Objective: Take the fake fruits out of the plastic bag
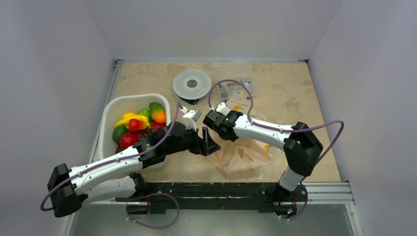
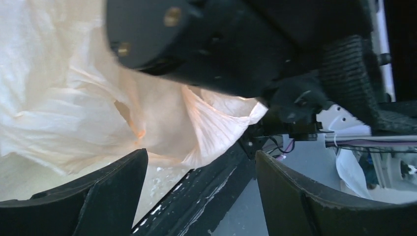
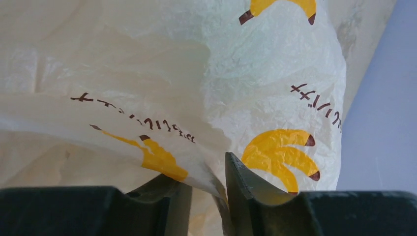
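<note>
The right gripper (image 3: 206, 184) has its jaws drawn narrow, pinching a fold of the thin, crinkly pale-peach plastic bag (image 3: 246, 73) printed with yellow bananas. The left gripper (image 2: 199, 162) gapes wide and empty just beside the bag. The glossy fake fruits (image 1: 135, 123) sit piled in a white plastic tub (image 1: 106, 123) on the beige tabletop (image 1: 275, 93), left of the bag.

Both arms reach in to the middle, the left gripper (image 2: 200, 156) wide open and the right gripper (image 3: 207, 181) pinched tight on the bag (image 3: 236, 69).
</note>
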You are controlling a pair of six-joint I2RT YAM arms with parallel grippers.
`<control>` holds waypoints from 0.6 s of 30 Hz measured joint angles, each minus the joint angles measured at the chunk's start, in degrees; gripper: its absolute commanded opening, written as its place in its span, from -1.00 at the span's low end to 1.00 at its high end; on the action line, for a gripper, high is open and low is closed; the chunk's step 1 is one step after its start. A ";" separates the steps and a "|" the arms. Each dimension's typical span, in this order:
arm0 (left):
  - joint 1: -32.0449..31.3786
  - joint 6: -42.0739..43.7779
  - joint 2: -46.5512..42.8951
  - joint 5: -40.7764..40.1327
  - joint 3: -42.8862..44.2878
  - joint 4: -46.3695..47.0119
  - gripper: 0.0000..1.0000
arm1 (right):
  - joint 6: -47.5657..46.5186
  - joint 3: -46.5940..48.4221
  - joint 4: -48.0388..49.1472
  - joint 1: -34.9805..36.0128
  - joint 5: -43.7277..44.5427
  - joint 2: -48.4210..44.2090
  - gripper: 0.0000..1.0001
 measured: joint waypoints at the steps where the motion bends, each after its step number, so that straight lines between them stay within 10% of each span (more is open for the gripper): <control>1: 0.00 0.00 0.31 1.01 -0.04 0.83 0.58 | 0.00 0.11 0.59 0.00 0.92 0.66 -0.56; 8: 0.87 -1.79 9.35 5.73 -1.57 17.05 0.51 | -2.38 0.44 6.62 -0.24 -1.29 -2.62 -1.00; 18: -0.33 -3.37 19.43 4.11 0.24 24.46 0.06 | -4.20 -1.36 17.81 -1.95 -10.21 -14.49 -1.00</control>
